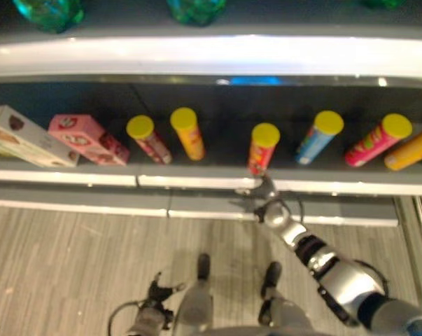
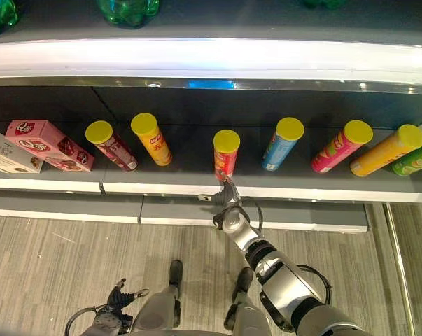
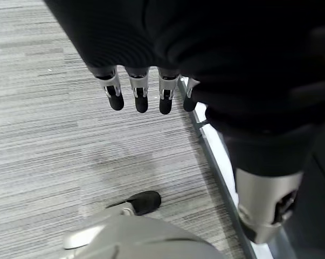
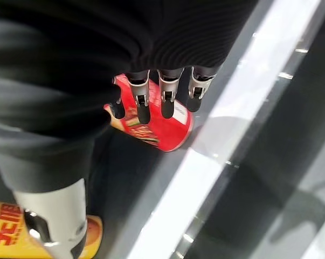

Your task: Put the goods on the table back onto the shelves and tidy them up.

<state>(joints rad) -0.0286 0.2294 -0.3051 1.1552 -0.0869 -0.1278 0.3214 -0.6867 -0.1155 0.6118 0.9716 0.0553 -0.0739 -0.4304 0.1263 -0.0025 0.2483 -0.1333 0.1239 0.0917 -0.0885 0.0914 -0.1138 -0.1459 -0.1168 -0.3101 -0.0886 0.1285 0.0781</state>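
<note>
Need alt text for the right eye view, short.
The robot's right hand reaches to the foot of a red can with a yellow lid, standing on a shelf in a row of similar cans. Pink box further left.

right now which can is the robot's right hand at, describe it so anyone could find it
On the dark lower shelf, seven yellow-lidded tube cans stand in a row. It is the red tube can, third from the left, near the front edge. The right hand reaches up at its base; its neighbours are orange and blue.
</note>
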